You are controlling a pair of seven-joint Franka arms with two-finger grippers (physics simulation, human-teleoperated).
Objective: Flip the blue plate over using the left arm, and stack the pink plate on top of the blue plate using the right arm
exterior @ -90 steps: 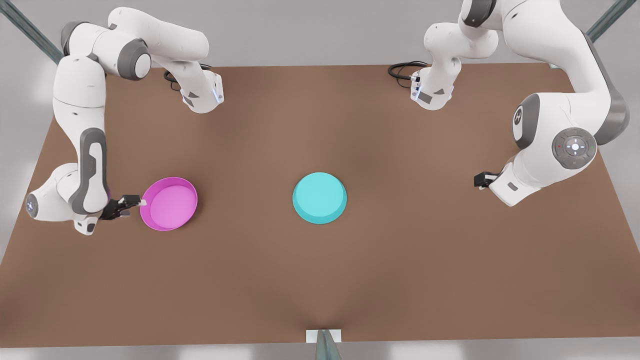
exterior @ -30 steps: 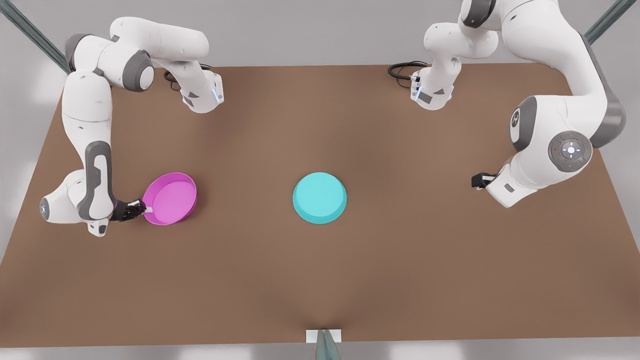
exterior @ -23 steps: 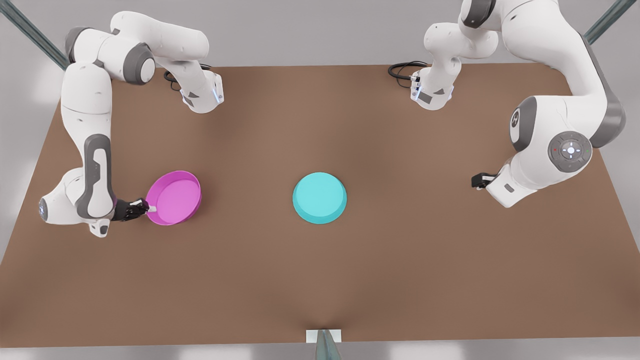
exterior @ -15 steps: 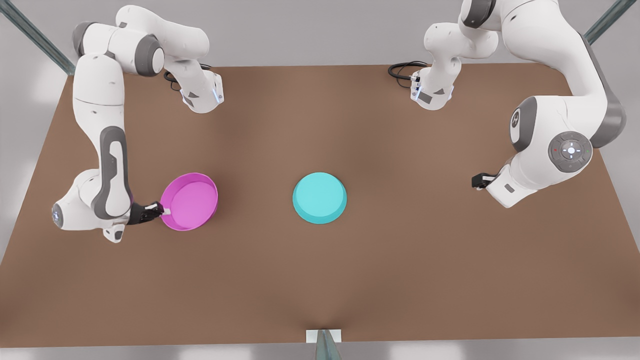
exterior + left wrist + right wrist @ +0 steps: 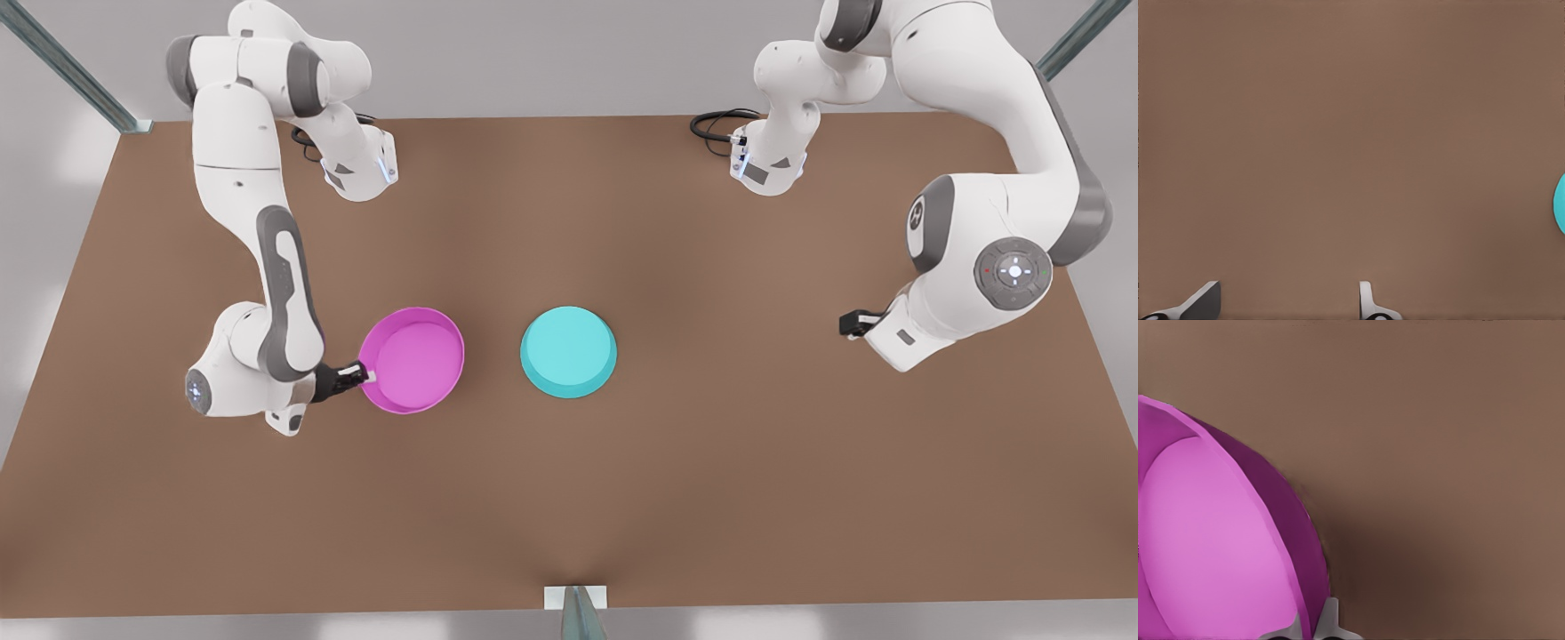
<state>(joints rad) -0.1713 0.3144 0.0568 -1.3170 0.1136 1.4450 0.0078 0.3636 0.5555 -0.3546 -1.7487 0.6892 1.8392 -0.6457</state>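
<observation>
The pink plate (image 5: pixel 413 360) hangs open side up, a little left of the blue plate in the front view. My right gripper (image 5: pixel 364 377) is shut on its rim at the side away from the blue plate. In the right wrist view the rim of the pink plate (image 5: pixel 1211 547) sits pinched in the right gripper (image 5: pixel 1313 628). The blue plate (image 5: pixel 568 352) lies at the table's middle, flat face up, its inside hidden. My left gripper (image 5: pixel 851 322) waits open at the front view's right, far from both plates. The left wrist view has the left gripper (image 5: pixel 1288 297) over bare table, with an edge of the blue plate (image 5: pixel 1560 203).
The brown table (image 5: pixel 711 462) stretches wide around the plates. Both arm bases (image 5: pixel 356 169) (image 5: pixel 766 169) stand at the back edge, with black cables (image 5: pixel 711 124) beside them. A small bracket (image 5: pixel 575 600) sits at the front edge.
The right gripper shut on the pink plate's rim, lifted it and carried it toward the front view's right, close to the blue plate. The left arm barely moved.
</observation>
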